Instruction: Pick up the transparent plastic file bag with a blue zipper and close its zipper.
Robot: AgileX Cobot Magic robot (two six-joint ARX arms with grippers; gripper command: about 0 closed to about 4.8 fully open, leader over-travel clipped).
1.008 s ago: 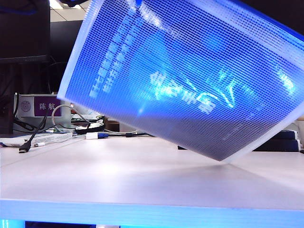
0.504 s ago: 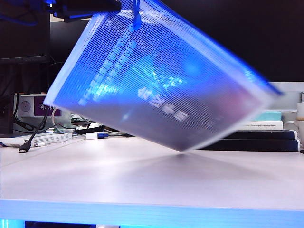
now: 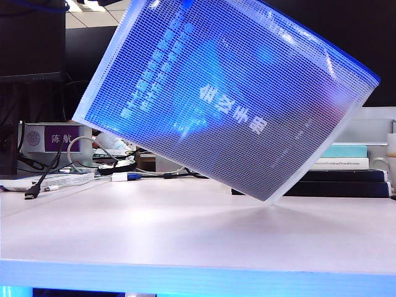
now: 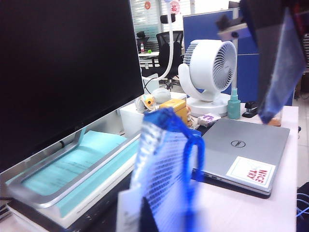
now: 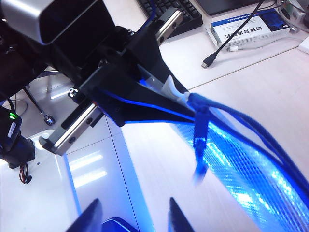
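With the bag hanging tilted in the air above the table, one corner low and just clear of the top, the pickup looks done and the zip is what's left. Left gripper is clamped shut on the bag's top corner at the zipper end; right wrist view shows the black jaws pinching the plastic there. Right gripper holds nothing, fingers apart, sitting just short of the pull cord, which dangles right beside the left jaws. Zipper's long axis runs away from that clamped corner along the bag's upper edge, sloping down to the right in the exterior view. So right arm is the free one and nearest the cord; my read: grab the cord, then drag along that edge away from left gripper.
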